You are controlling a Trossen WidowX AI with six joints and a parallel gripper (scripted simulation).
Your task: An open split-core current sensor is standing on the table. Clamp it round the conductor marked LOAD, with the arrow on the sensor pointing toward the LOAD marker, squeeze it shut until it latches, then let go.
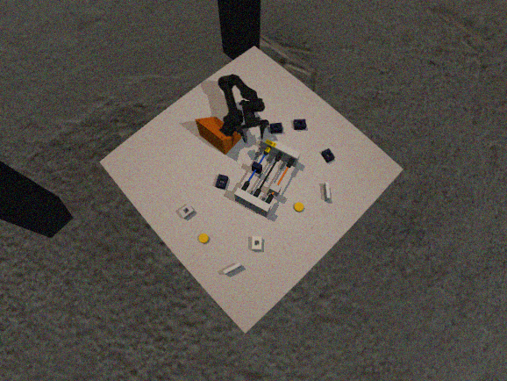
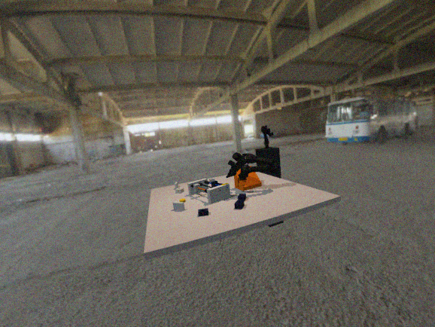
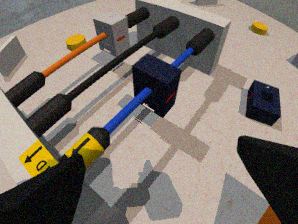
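A dark navy sensor [image 1: 257,167] [image 3: 156,82] sits round the blue conductor [image 1: 250,179] [image 3: 126,113], between the two grey end walls of the rack. Its body looks closed, with no gap visible; a red mark shows on one side, but its direction cannot be read. The conductor has a yellow sleeve with a black arrow at the end near the yellow marker plate [image 1: 270,143] [image 3: 34,159], whose lettering is partly hidden in the wrist view. My gripper [image 1: 254,139] [image 3: 162,154] is open and empty, beyond the marker end of the rack, clear of the sensor.
Black and orange conductors run beside the blue one; a pale block [image 1: 274,189] [image 3: 111,35] is on the orange one. An orange wedge [image 1: 213,132] [image 2: 246,182] stands beside the arm. Several navy blocks, pale blocks and two yellow discs lie around the rack.
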